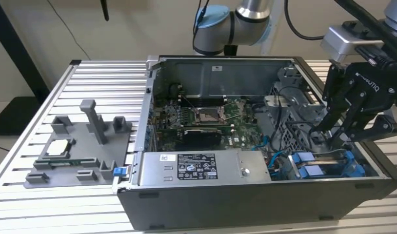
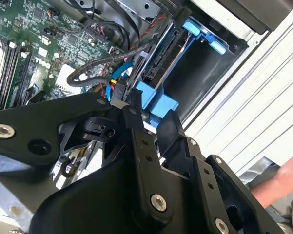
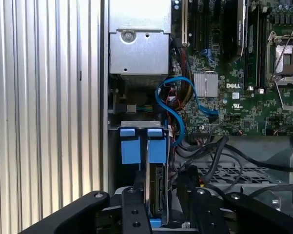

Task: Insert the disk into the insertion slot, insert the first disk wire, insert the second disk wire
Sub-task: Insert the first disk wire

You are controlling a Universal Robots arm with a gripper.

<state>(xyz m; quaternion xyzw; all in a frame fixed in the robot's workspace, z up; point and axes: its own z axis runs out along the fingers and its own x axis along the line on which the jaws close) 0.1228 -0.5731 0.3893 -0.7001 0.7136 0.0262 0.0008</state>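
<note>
The black gripper (image 3: 161, 212) has its jaws open and empty above the silver rectangular disk (image 3: 155, 192), which is clipped in its bright blue plastic carrier frame. The disk stands on edge, its long axis running straight ahead of the jaws along the narrow grey metal insertion slot (image 1: 328, 157), with its blue tabs (image 3: 156, 148) at the far end. Just beyond them loops a blue cable (image 3: 178, 117). Out to one side of the jaws lies the ribbed aluminium worktop (image 3: 48, 97).

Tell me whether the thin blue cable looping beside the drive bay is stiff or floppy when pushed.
Probably floppy yet springy: the blue cable holds a loose loop. Likely light, being thin and flat. It may snag on the black cables nearby.
</note>
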